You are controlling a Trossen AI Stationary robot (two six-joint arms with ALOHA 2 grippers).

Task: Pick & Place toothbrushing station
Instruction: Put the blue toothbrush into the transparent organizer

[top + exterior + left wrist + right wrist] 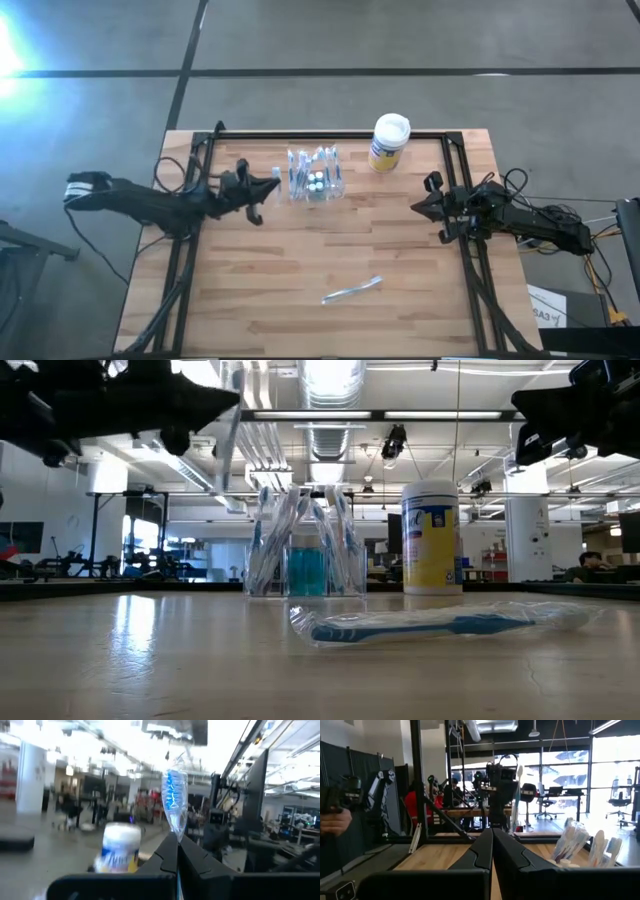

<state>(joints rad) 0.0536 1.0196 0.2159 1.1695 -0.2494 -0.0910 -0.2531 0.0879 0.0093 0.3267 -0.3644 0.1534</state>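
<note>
Beside the toothbrushing station (pixel 315 176), left hand (pixel 272 187) gripping a wrapped toothbrush (pixel 174 802).

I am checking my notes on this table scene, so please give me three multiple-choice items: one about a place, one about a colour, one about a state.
1. Where does the wrapped toothbrush lie on the table?
A. Inside the clear holder
B. Alone on the bare wood, on the side opposite the holder
C. On top of the canister lid

2. What colour is the lid of the canister?
A. White
B. Red
C. Black

3. How is the left gripper?
A. Wide open, holding nothing
B. Shut on the canister
C. Shut on a wrapped toothbrush

Answers:
1 B: the high view shows it alone, apart from the toothbrushing station.
2 A: the high view shows a white top.
3 C: the left wrist view shows the fingers together, with the brush rising from them.
</note>
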